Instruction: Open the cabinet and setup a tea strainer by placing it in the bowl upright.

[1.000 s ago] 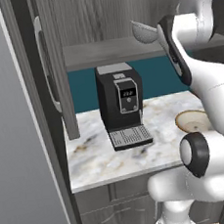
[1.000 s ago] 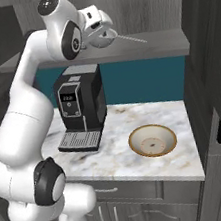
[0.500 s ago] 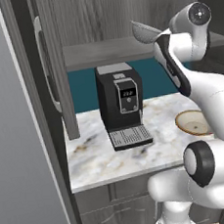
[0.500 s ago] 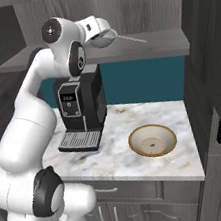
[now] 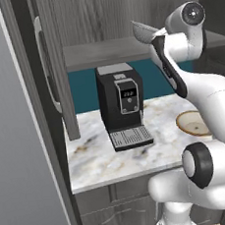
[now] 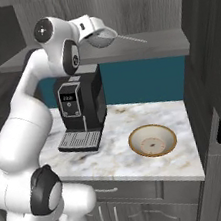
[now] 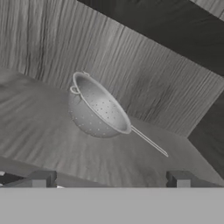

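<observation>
**Strainer on open cabinet shelf**

Cabinet [image 6: 131,8] open; tea strainer [image 6: 101,35] sits on inner shelf [image 6: 162,43] w/ handle pointing right, arm [image 6: 28,120] reaching up beside it. Bowl [image 6: 153,140] on marble counter [image 6: 115,157], right of black coffee machine [image 6: 81,109].

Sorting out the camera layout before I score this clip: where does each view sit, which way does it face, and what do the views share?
Left base view: behind the arm, left; faces the coffee machine and open cabinet; arm at right.
Right base view: behind, right; faces counter and bowl; arm at left.
Hand view: on the hand, facing the tea strainer lying on the shelf; pincer open.
Shared: all three see the strainer.
</observation>
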